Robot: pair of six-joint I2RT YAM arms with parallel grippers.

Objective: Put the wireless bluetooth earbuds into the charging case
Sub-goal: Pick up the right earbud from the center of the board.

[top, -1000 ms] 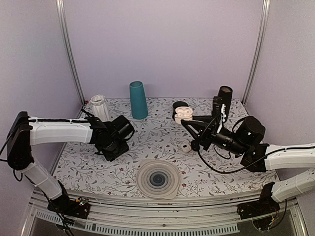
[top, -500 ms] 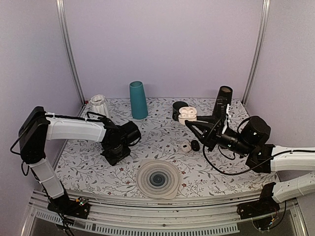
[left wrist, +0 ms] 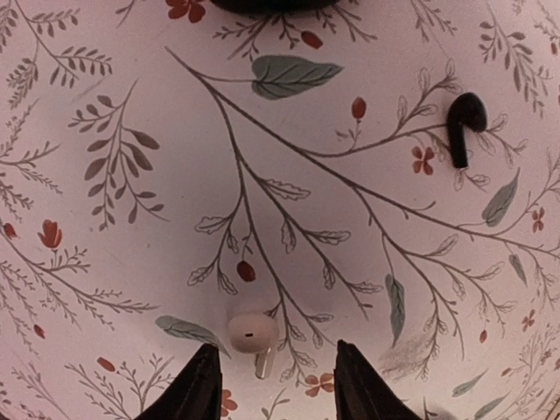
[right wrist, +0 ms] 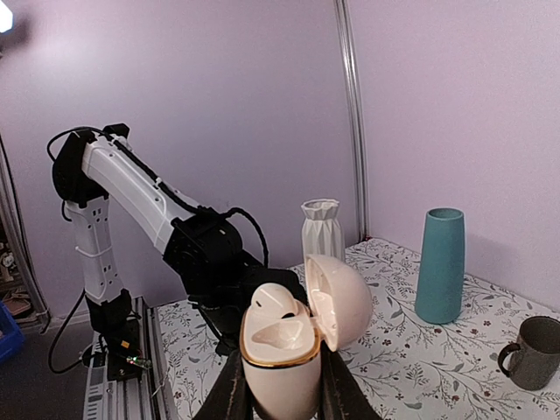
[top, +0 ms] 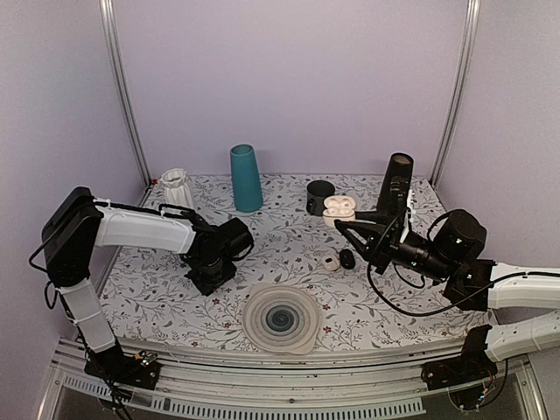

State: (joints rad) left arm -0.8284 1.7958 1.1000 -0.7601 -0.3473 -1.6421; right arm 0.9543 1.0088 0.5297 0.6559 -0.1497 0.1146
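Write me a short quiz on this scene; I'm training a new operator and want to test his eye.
1. Fill in: the earbud nearest the left gripper is coloured ___.
2. Which gripper holds the charging case? A) left B) right C) neither
3. True or false: the case's lid is closed.
Key: 1 white; 2 B, the right gripper; 3 false.
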